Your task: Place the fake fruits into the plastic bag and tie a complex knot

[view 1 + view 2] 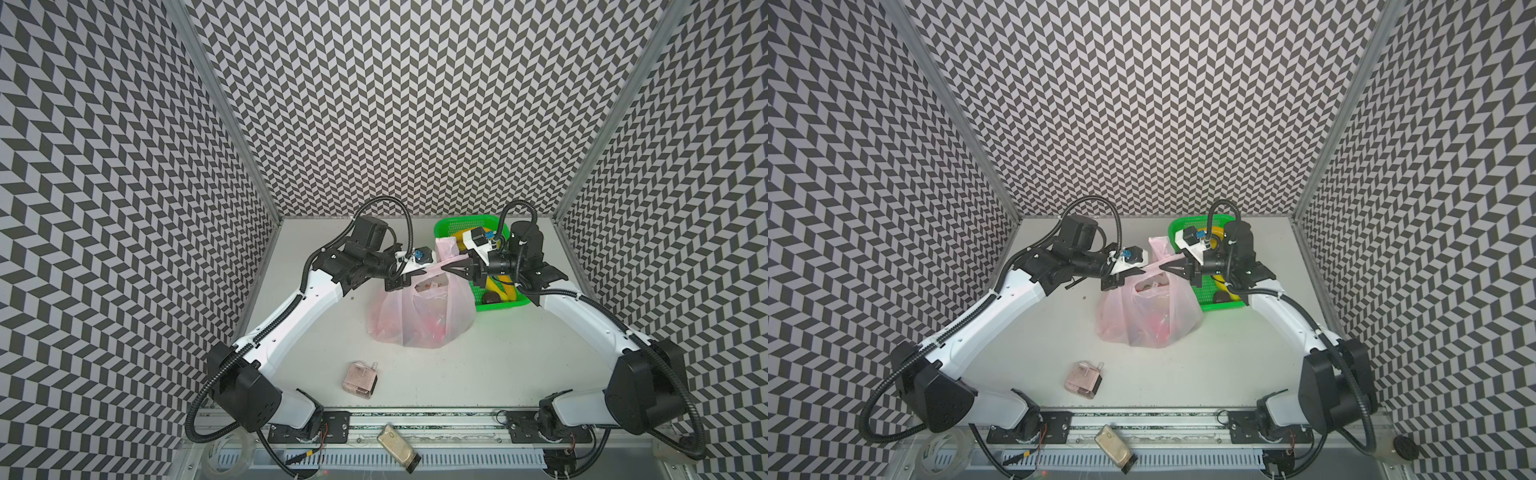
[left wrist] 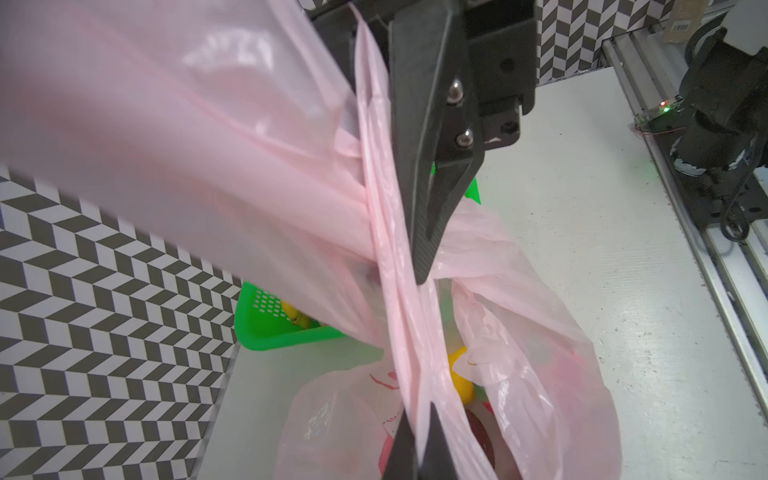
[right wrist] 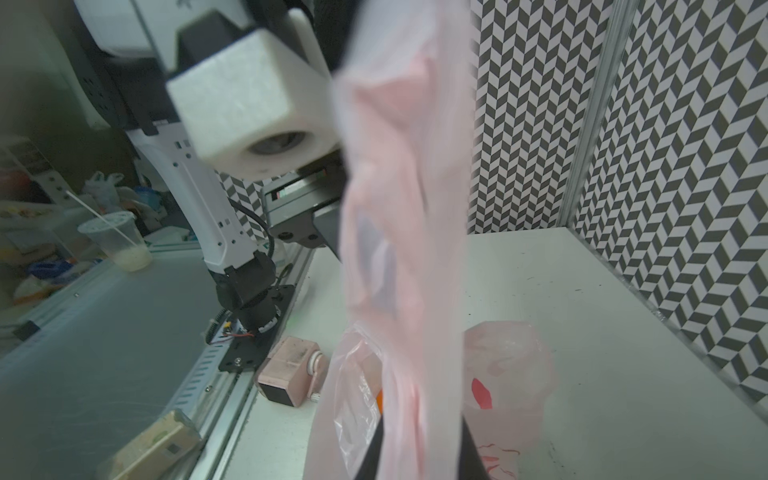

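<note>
Black-and-white chevron walls (image 1: pixel 415 104) on three sides of a pale tabletop (image 1: pixel 519 365)

Left arm (image 1: pixel 289 318) and right arm (image 1: pixel 582 315): white shells, black joints.
Ribbed black conduit (image 1: pixel 386 199) loops at twelve o'clock of each wrist; white camera mounts (image 1: pixel 409 260) carry blue connectors (image 1: pixel 423 253); tapered black fingers (image 2: pixel 428 174) show two silver screws (image 2: pixel 455 89).

Both top views look steeply down from high over the front edge onto the whole pale grey table (image 1: pixel 478 374), sharing nearly the same scene. Both wrist views sit very close to the thin translucent pink plastic bag (image 2: pixel 187 158), which lies mid-frame from above; all four views share it.
</note>
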Robot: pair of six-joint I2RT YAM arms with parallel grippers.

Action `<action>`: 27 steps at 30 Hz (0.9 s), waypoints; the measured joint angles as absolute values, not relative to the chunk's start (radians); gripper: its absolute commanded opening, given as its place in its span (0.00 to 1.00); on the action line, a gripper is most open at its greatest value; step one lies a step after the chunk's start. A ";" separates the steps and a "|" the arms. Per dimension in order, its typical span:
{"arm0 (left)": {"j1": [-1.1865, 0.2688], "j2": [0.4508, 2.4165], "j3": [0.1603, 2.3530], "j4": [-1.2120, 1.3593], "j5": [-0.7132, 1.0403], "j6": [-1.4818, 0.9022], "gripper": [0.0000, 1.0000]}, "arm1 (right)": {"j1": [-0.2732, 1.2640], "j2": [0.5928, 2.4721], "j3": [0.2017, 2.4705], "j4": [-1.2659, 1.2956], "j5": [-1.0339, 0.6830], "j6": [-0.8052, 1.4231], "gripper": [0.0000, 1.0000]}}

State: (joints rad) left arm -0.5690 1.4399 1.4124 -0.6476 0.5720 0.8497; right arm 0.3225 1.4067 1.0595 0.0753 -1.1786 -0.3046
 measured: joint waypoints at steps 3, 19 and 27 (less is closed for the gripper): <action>-0.569 1.439 1.412 -0.638 0.558 0.837 0.00 | 0.324 1.407 1.060 0.074 -1.162 -0.307 0.00; -0.547 1.385 1.376 -0.541 0.544 0.760 0.00 | 0.338 1.407 1.060 0.107 -1.137 -0.303 0.00; -0.499 1.308 1.278 -0.427 0.607 0.674 0.53 | 0.337 1.403 1.044 0.137 -1.114 -0.291 0.00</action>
